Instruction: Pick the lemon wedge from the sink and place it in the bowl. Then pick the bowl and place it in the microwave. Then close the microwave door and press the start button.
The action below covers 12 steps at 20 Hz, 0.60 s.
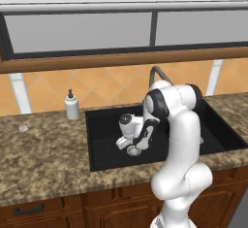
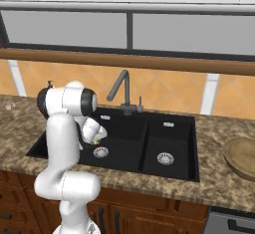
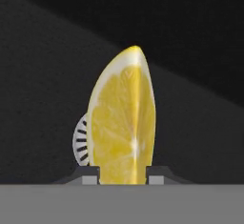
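The lemon wedge [image 3: 124,123], bright yellow, is held above the floor of the black sink [image 1: 104,147] in its left basin, beside the round silver drain [image 3: 80,146]. My gripper [image 3: 124,175] reaches down into that basin with its two dark fingertips [image 3: 88,174] pressed against the wedge's sides. From the right base view, the lemon wedge [image 2: 95,141] is a small yellow spot under the gripper [image 2: 96,139]. The tan-brown bowl [image 2: 242,156] sits on the counter right of the sink [image 2: 169,128]. The microwave and its door are out of view.
A dark curved faucet [image 2: 122,92] rises behind the sink's divider. A white soap dispenser [image 1: 71,106] stands on the speckled counter [image 1: 43,154] left of the sink, with a small round object [image 1: 24,126] further left. The right basin has its own drain [image 2: 165,158].
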Tool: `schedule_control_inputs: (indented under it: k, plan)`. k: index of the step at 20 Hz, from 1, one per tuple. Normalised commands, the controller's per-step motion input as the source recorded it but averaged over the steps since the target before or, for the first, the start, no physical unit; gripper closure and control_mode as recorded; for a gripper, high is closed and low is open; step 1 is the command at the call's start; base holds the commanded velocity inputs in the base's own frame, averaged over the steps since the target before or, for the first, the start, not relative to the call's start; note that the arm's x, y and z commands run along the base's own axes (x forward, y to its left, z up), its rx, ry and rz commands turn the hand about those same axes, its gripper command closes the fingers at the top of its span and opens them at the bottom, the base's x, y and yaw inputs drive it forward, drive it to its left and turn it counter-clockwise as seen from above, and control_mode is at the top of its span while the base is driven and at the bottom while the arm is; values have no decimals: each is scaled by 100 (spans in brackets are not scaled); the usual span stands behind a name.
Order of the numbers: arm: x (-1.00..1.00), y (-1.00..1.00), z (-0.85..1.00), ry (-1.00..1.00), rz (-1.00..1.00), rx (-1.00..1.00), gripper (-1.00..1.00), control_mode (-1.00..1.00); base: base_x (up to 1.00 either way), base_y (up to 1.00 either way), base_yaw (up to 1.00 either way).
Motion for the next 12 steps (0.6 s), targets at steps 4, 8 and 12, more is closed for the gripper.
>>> schedule_control_inputs:
  k: [4, 8, 12]
  plan:
    - [-74, 24, 100, -8, 13, -1, 100, -100, 0, 0, 0]
    - [-64, 15, 100, -1, 9, -5, 100, -100, 0, 0, 0]
    - [-59, 1, 100, -3, 1, -5, 100, -100, 0, 0, 0]
